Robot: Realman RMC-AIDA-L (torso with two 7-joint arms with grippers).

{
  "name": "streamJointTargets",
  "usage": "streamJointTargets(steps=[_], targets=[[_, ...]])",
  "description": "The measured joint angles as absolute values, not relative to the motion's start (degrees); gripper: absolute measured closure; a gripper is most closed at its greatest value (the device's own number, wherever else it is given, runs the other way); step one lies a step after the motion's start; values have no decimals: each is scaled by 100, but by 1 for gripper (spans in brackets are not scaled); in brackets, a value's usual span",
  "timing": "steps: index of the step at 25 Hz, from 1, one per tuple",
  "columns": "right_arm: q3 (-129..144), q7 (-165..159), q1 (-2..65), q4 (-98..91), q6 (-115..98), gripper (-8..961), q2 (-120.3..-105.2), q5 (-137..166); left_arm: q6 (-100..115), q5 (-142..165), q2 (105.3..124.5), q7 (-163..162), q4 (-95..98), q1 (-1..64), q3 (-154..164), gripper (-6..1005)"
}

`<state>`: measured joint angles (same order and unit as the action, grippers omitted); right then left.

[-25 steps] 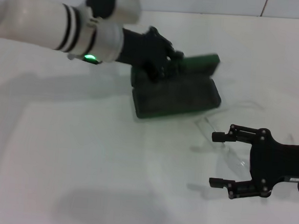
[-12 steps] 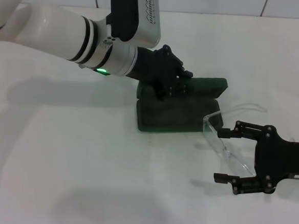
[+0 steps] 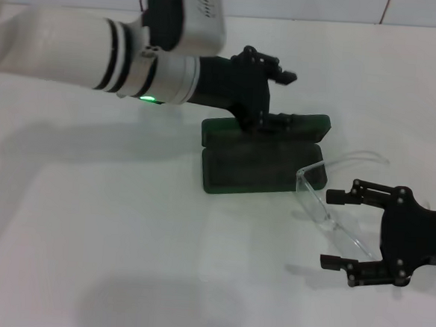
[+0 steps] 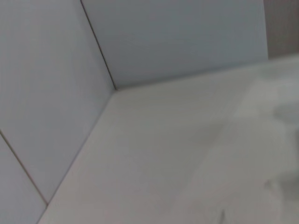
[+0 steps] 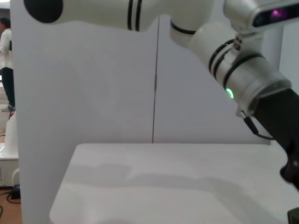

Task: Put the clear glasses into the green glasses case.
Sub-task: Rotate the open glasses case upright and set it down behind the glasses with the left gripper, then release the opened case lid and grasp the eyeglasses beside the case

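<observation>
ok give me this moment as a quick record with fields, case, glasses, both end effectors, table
green glasses case: open on the table, lid raised at the far side
clear glasses: outside the case, just to its right, below the right fingers
left end effector: open, over the case's raised lid
right end effector: open, hovering above the glasses
table: white, case resting on it
task state: glasses not yet in the case
</observation>
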<state>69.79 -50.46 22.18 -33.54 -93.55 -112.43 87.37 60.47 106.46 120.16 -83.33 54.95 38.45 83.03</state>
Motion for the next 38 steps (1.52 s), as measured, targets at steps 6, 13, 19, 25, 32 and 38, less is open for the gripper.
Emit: streamJointTargets(steps=[6, 13, 19, 25, 32, 38], targets=[[6968, -6160, 2177, -3863, -9390, 112, -11166, 8845, 6550, 8508, 12000, -7676, 6216, 2507, 8474, 362], [6579, -9450, 2181, -6104, -9761, 119, -11132, 10321, 7671, 5965, 11994, -5334, 4941, 1228, 8737, 261], [6586, -11976, 2469, -7824, -10252, 139, -11451, 12156, 8514, 5754, 11973, -4699, 3933, 1193, 8462, 262], [7485, -13878, 3042, -8518, -10098, 160, -11556, 13438, 8737, 5790, 11959, -4221, 3210, 1398, 8402, 262], [8751, -14962, 3275, -8482, -9346, 184, -11584, 13979, 8771, 5984, 11920, -4119, 3099, 1474, 8399, 263], [9445, -15274, 3293, -8230, -8777, 204, -11611, 14006, 8786, 6102, 11903, -4088, 3088, 1430, 8396, 264]])
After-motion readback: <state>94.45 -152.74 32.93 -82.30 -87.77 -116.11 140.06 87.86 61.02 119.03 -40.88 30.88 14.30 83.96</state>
